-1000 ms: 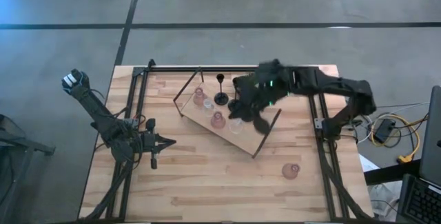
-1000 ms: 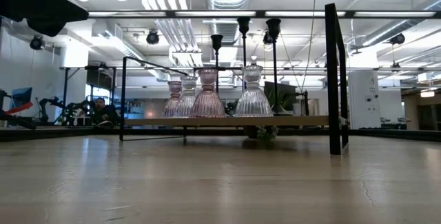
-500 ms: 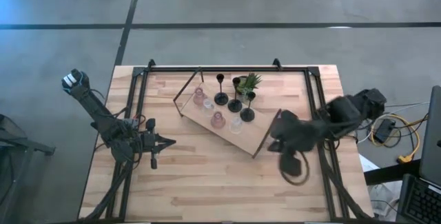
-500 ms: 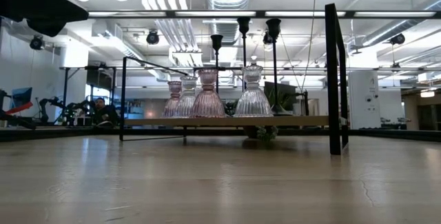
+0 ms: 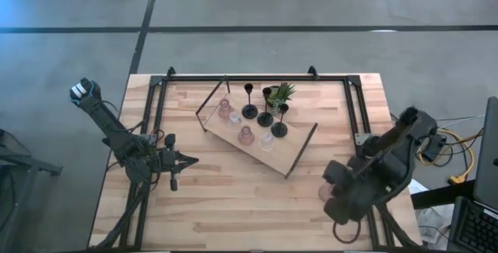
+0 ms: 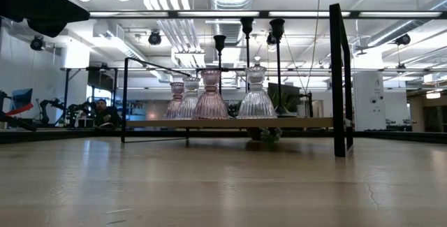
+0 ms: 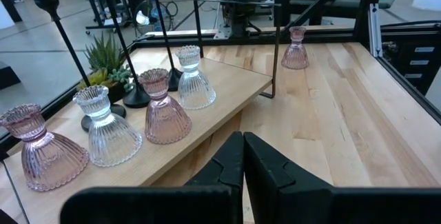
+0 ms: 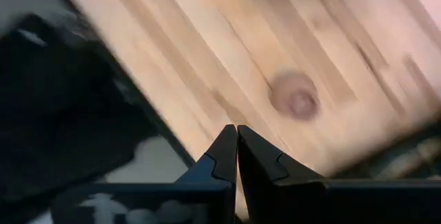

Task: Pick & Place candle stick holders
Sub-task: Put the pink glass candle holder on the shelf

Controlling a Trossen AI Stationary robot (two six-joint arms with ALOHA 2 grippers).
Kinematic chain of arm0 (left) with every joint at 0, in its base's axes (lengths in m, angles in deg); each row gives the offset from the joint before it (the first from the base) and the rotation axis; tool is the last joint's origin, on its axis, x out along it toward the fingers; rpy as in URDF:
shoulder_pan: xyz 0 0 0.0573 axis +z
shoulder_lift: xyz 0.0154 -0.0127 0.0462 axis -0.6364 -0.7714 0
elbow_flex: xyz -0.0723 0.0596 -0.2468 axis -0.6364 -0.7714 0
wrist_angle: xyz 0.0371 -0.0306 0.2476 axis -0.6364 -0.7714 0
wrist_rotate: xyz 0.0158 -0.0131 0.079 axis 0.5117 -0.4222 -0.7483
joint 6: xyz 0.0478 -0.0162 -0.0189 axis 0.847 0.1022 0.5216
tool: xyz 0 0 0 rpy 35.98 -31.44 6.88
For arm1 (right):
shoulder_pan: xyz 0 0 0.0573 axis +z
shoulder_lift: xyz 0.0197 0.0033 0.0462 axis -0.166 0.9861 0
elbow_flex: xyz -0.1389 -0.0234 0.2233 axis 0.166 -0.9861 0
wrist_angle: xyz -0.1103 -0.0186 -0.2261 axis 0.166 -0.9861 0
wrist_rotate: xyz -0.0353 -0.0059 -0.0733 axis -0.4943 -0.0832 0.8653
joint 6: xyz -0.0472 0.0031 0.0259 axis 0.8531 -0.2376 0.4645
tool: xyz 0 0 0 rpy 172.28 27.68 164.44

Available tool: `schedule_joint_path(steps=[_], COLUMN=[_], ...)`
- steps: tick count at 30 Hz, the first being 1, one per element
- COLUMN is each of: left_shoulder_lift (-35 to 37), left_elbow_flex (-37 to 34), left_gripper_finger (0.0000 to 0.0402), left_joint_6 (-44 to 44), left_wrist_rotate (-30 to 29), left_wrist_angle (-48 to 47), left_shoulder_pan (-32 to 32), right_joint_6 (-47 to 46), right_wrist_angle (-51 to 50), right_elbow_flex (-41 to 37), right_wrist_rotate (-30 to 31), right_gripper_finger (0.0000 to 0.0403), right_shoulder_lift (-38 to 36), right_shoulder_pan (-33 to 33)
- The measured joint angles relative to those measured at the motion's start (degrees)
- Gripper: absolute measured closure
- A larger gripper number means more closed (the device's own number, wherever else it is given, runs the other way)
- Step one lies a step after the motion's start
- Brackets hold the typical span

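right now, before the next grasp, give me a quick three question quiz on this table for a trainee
1. True or false: the left pincer and the right pincer are both shut.
2. How many ribbed glass cups stand on the wooden board with dark metal handles?
3. The lone pink glass cup stands: A on the board; B on the wooden table, off the board; C in the left pincer.
Key: 1 true; 2 four; 3 B.

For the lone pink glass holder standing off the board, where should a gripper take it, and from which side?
Grip the pink glass holder at its narrow waist, between the flared ribbed skirt and the small cup on top. It stands upright on bare table, apart from the wooden board, so a level approach from the open table side looks safest.
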Motion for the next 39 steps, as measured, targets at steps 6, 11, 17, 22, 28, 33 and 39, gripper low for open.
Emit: schedule_joint_path(steps=[6, 11, 17, 22, 28, 33, 39], left_shoulder_lift=[0.00, 0.00, 0.00, 0.00, 0.00, 0.00, 0.00], left_elbow_flex=[0.02, 0.02, 0.02, 0.02, 0.02, 0.02, 0.02], left_gripper_finger=[0.0388, 0.0388, 0.0388, 0.0388, 0.0388, 0.0388, 0.0388], left_joint_6=[0.00, 0.00, 0.00, 0.00, 0.00, 0.00, 0.00], left_wrist_rotate=[0.00, 0.00, 0.00, 0.00, 0.00, 0.00, 0.00], left_wrist_angle=[-0.01, -0.01, -0.01, 0.00, -0.01, 0.00, 0.00], left_shoulder_pan=[0.00, 0.00, 0.00, 0.00, 0.00, 0.00, 0.00], right_joint_6=[-2.54, -2.56, -2.98, -1.00, 0.03, 0.28, 0.89], right_wrist_angle=[0.90, 1.97, 4.61, 9.83, 14.74, 17.38, 20.72], right_elbow_flex=[-10.06, -15.39, -20.59, -25.90, -31.67, -35.14, -38.57], right_wrist_rotate=[-6.64, -6.74, -6.81, -5.72, -5.58, -5.59, -5.61], right_gripper_finger=[0.0365, 0.0309, 0.0235, 0.0199, 0.0194, 0.0203, 0.0214], right_shoulder_lift=[-0.14, -0.53, -0.64, -0.64, -0.62, -0.62, -0.62], right_shoulder_pan=[0.63, 0.47, 0.50, 0.50, 0.50, 0.50, 0.50])
